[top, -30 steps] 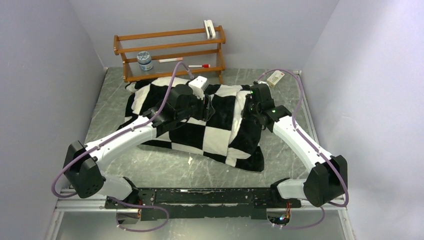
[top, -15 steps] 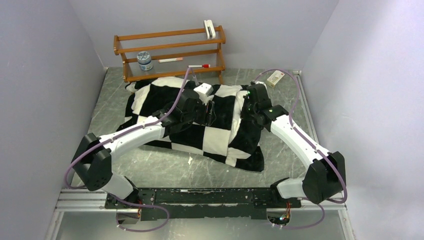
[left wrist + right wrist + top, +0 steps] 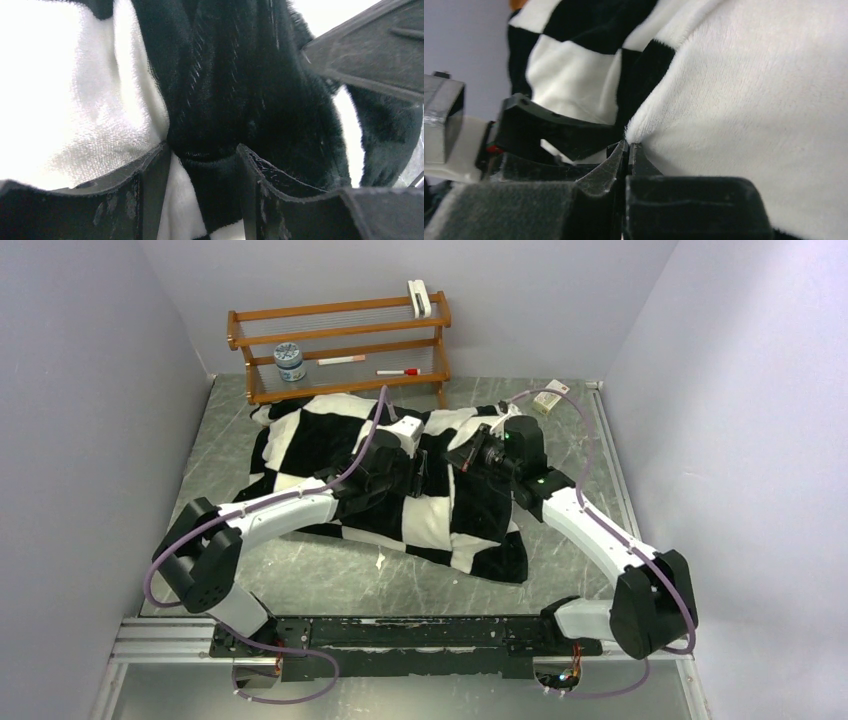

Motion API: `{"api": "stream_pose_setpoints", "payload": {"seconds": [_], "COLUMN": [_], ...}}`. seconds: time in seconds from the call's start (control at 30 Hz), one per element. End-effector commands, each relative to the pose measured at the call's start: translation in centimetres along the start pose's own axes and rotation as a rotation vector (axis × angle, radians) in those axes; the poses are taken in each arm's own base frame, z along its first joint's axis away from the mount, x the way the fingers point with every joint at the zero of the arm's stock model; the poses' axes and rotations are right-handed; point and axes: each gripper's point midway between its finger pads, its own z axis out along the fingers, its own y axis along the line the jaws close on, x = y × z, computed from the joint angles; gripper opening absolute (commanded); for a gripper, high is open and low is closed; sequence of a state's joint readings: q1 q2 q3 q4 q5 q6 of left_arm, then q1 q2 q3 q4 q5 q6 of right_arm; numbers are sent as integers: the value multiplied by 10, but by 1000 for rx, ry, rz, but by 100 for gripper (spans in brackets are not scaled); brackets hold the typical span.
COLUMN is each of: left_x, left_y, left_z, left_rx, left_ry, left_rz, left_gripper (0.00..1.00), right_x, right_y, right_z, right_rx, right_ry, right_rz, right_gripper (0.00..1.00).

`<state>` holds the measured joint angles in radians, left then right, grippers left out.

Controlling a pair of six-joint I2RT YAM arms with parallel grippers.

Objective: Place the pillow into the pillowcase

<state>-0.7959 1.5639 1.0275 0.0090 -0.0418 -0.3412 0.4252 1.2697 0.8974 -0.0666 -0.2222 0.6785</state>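
The pillowcase (image 3: 440, 522), a black-and-white checkered plush sack, is seen spread in a bulging heap across the middle of the table (image 3: 320, 585), just in front of a wooden rack (image 3: 340, 340). A thick black fold of it is clamped between the fingers of the left pincer (image 3: 200, 150), while a white edge is pinched in the tightly closed right pincer (image 3: 628, 145). The pillow itself cannot be made out.
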Motion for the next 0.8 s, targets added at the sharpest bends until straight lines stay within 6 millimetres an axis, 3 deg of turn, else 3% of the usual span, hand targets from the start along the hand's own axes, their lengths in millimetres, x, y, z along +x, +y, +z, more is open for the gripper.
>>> {"api": "stream_pose_setpoints", "payload": {"seconds": [0.0, 0.13, 0.23, 0.33, 0.4, 0.53, 0.63, 0.77], "left_x": [30, 37, 41, 26, -5, -55, -61, -52], "left_y": [6, 3, 1, -8, -26, -71, -88, -84], "left_z": [12, 17, 20, 13, -3, -32, -31, -10], "left_rx": [-9, 8, 21, 35, 95, 201, 194, 94], "left_ry": [64, 71, 78, 76, 29, -91, -95, -67], "left_rz": [-31, -62, -84, -108, -125, -103, -52, -3], "left_gripper": [56, 55, 55, 56, 58, 65, 67, 66], "right_x": [-9, -11, -16, -10, -1, 8, 5, 4], "right_y": [75, 92, 87, 41, 5, -26, -42, -53], "right_z": [1, -2, -3, 1, -2, -22, -30, -35], "right_rx": [-393, -523, -489, -252, -83, 27, 107, 127], "right_ry": [-9, -23, -57, -78, -88, -135, -165, -175], "right_rz": [135, 184, 148, 116, 85, 81, 80, 97], "right_gripper": [0, 0, 0, 0, 0, 0, 0, 0]}}
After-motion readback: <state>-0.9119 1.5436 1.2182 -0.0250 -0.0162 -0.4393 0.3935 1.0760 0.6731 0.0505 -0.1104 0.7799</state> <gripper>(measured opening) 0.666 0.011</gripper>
